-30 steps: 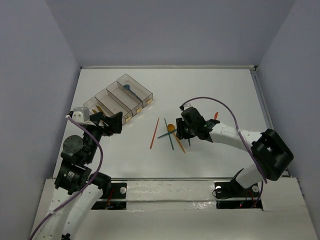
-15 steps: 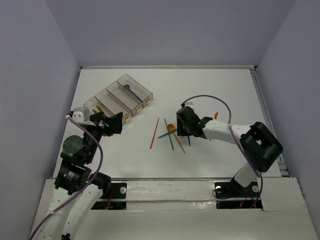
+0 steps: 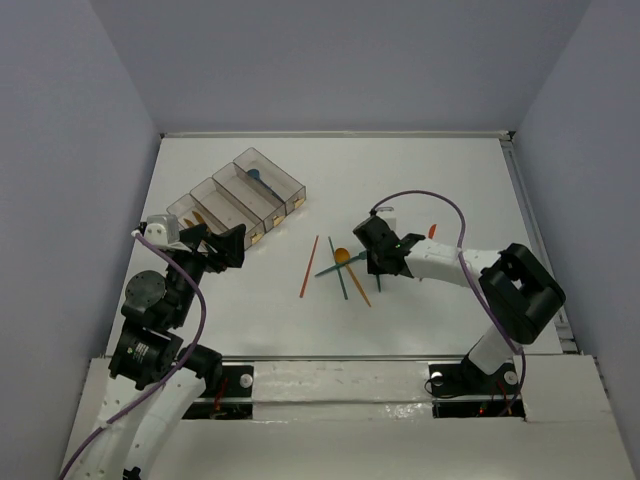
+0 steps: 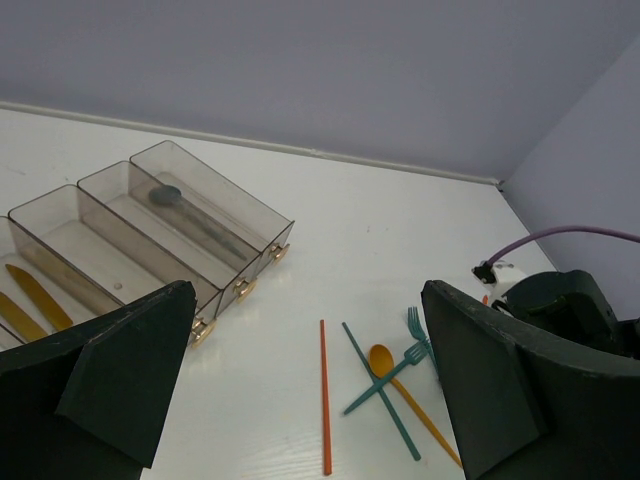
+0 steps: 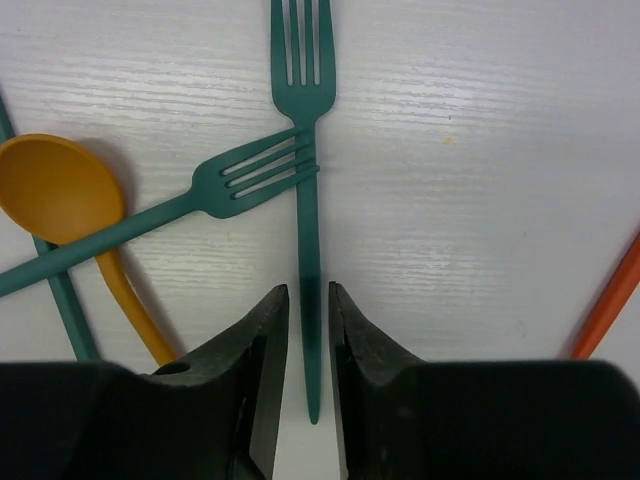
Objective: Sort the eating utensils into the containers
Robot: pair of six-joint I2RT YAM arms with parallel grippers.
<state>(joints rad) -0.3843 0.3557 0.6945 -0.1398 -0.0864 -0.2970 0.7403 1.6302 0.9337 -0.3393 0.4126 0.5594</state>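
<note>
Loose utensils lie mid-table: an orange stick (image 3: pixel 309 266), an orange spoon (image 3: pixel 342 256), a teal stick (image 4: pixel 380 390) and two teal forks. My right gripper (image 3: pixel 372 264) is low over this pile. In the right wrist view its jaws (image 5: pixel 309 290) stand narrowly apart astride the handle of one teal fork (image 5: pixel 309 200), with a thin gap on each side. The second teal fork (image 5: pixel 200 200) crosses it, beside the orange spoon (image 5: pixel 50 190). The four joined clear containers (image 3: pixel 245 195) stand at the back left. My left gripper (image 3: pixel 225 245) hangs wide open and empty near them.
The farthest bin holds a teal spoon (image 4: pixel 165 195), and the nearest bin holds orange utensils (image 4: pixel 30 285). A red-orange utensil (image 3: pixel 432 231) lies beneath my right arm; its end shows in the right wrist view (image 5: pixel 610 300). Walls enclose the table.
My right gripper has shifted slightly over the utensil pile, first left and then back right and down. The left arm and the utensils have not moved.
</note>
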